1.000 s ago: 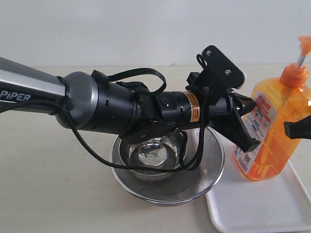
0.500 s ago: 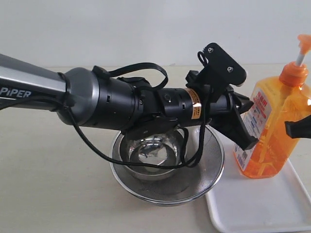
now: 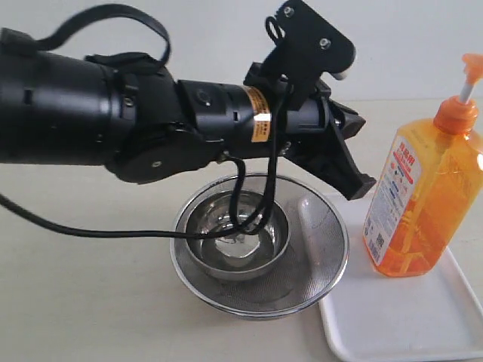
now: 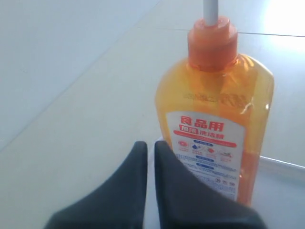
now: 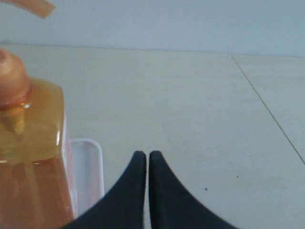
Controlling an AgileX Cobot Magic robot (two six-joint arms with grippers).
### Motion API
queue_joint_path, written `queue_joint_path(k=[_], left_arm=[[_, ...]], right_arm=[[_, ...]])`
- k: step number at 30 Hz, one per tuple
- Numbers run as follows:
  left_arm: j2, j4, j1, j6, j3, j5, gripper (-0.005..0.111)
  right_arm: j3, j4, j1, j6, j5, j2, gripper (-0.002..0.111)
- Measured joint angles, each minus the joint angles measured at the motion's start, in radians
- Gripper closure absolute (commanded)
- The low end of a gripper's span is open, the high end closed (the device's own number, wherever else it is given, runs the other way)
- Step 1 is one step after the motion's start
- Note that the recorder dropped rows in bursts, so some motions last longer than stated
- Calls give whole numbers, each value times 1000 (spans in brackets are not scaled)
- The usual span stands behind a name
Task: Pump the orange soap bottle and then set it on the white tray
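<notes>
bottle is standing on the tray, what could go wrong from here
1. The shut left claw hangs close beside the tall orange soap bottle, which stands near the edge of the white tray. A sideways swing could tip it off.
2. The arm's cable droops above the steel bowl. It might snag and drag the bowl when the arm moves.

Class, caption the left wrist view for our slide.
Closed fingers face the orange soap bottle standing on the white tray.
</notes>
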Motion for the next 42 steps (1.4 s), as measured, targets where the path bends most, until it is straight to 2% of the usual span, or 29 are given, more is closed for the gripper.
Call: queue_joint_path(k=[4, 11, 37, 40, 42], left_arm=[[-82, 0, 2, 2, 71, 6, 102], [-128, 0, 4, 2, 102, 53, 102], [-128, 0, 4, 2, 103, 53, 102], [-128, 0, 4, 2, 103, 53, 102], [-128, 0, 4, 2, 103, 53, 102]], right_arm=[[0, 105, 0, -125, -2, -130, 108], [0, 127, 0, -123, -13, -265, 108], [0, 165, 0, -126, -13, -287, 108], [0, 317, 0, -269, -13, -287, 108], [0, 476, 0, -481, -19, -287, 108]])
